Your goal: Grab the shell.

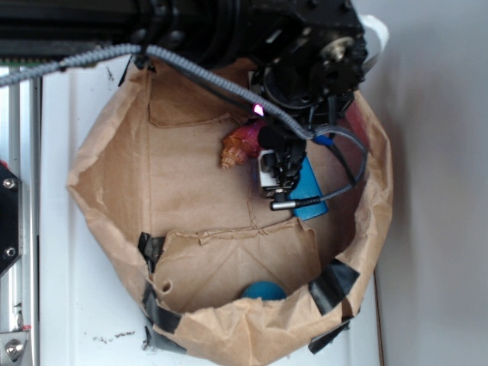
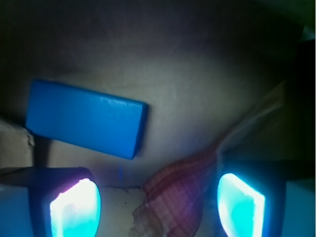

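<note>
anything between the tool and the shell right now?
Nothing visible. In the wrist view the shell lies between the two lit fingers, nearer the right one, with open gaps either side. The blue block lies apart, beyond the fingertips, not in the closing path. The tool is open, not yet gripping.

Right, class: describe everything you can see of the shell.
The shell is a ridged spiral, brown and tan, glossy-looking. Its tapering tail points away toward the paper wall. It lies on the brown paper floor of the bag, beside the blue block without touching it, between the open gripper's fingers, nearer one of them.
</note>
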### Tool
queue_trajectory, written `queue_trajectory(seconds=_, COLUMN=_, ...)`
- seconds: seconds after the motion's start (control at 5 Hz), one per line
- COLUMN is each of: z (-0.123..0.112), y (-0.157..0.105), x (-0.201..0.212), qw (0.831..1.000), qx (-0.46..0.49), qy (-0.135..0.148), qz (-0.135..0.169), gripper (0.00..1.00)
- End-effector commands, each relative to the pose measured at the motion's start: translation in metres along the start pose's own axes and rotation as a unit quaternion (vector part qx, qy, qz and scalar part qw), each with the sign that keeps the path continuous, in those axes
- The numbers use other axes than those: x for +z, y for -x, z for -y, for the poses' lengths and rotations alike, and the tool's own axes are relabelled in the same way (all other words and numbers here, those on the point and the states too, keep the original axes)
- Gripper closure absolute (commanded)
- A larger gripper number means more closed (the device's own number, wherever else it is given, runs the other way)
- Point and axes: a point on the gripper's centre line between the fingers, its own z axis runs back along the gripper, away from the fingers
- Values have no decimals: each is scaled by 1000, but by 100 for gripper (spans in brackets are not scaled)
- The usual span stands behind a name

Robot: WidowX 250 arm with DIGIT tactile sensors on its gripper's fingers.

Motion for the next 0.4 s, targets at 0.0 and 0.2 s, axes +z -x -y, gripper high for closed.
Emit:
queue_trajectory(seconds=0.0, z=30, y=50, x=-43, qw=1000, qx=-3, qy=-18, qz=-2, gripper=0)
queue_trajectory(seconds=0.2, z=33, y=63, x=-51, qw=1000, qx=-6, qy=-27, qz=-4, gripper=0)
